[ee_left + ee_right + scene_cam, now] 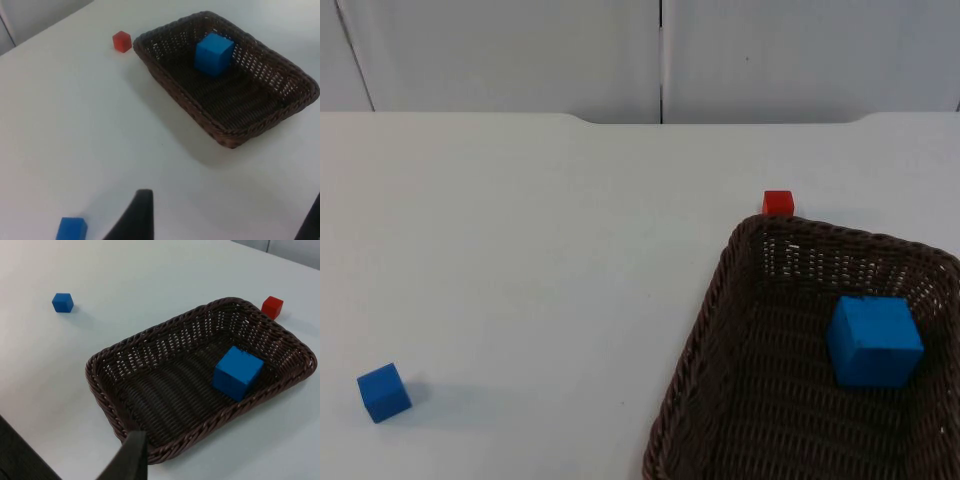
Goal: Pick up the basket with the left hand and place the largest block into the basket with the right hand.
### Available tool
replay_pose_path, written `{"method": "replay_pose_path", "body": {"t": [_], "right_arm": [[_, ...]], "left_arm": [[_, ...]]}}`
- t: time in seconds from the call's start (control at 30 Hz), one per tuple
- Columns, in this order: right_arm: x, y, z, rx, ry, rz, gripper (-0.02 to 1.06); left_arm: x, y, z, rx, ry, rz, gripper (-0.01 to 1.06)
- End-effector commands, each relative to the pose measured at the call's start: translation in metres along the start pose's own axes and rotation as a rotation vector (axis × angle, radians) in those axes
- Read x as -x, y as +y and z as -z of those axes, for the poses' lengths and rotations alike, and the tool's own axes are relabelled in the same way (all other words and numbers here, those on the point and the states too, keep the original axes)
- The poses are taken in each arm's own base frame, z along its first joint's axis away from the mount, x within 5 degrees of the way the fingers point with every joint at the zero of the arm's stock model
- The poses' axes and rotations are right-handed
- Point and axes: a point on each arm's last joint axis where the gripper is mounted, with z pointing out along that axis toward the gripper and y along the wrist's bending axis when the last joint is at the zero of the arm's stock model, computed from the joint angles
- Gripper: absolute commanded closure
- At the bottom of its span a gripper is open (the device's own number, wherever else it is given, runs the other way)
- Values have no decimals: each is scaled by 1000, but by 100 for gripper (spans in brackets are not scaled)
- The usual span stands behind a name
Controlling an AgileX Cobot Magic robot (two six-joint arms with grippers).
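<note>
Step now: The big blue block [873,341] already sits inside the basket [692,355], so I think the job is nearly done. What seems left is for both arms to wait well away from the basket.
How to do it well: Keep the arms high and back. Do not bump the basket rim, or the block could slide.
Small blue block [384,392]: Closest to us in the top view, at about 8 o'clock on the table [520,260]. It is well apart from the basket. It is too small to be the one for the job.
Basket: Brown and woven, at about 4 o'clock on the table. It rests flat on the table. Nothing is holding it.
Big blue block: Inside the basket, near the far wall, touching the basket floor.
Red block [778,203]: Farthest away, at about 1 o'clock, just beside the basket's far corner, outside it.
Left gripper [225,220]: It hangs above the table near the small blue block. Its jaws are spread wide and hold nothing.
Right gripper [132,460]: It hangs over the near side of the basket. Both fingers show, and its jaws are wide apart. It touches nothing.
</note>
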Motion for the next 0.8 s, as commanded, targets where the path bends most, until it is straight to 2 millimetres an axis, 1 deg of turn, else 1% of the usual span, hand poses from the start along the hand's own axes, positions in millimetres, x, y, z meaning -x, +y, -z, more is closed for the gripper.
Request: {"method": "replay_pose_path", "body": {"t": [0.0,0.77], "right_arm": [[0,0,0,-2,-5,9,-1],[0,0,0,1,-5,7,-1]], "left_arm": [[-1,0,-1,-4,-3,-28,0],[-1,0,-1,1,-6,-31,0]]}}
